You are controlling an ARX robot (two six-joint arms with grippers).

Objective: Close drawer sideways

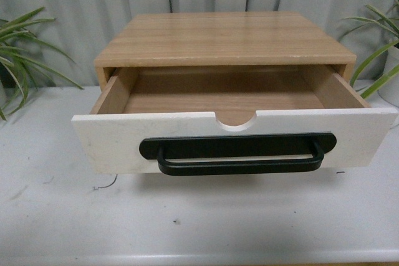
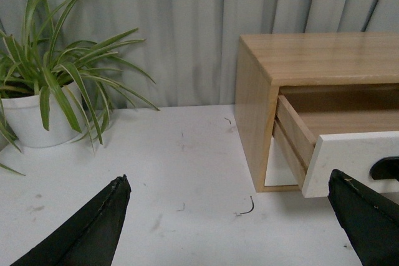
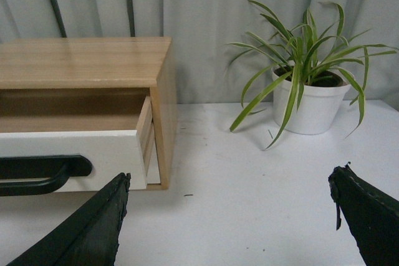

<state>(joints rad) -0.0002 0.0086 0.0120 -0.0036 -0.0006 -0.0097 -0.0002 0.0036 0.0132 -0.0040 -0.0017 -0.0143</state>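
Observation:
The drawer [image 1: 112, 144] is pulled well out of a light wood cabinet [image 1: 218, 38]. It has a white front panel, a long black bar handle [image 1: 240, 165], a half-round notch in its top edge and an empty wood inside. Neither arm shows in the front view. My left gripper [image 2: 230, 216] is open and empty, low over the white table, to the left of the drawer's left end [image 2: 349, 160]. My right gripper [image 3: 230, 216] is open and empty, to the right of the drawer's right end [image 3: 81, 154].
A potted plant in a white pot [image 2: 31, 119] stands at the back left, another [image 3: 310, 107] at the back right. A grey curtain hangs behind. The white table [image 1: 199, 222] runs in front of the drawer to its near edge.

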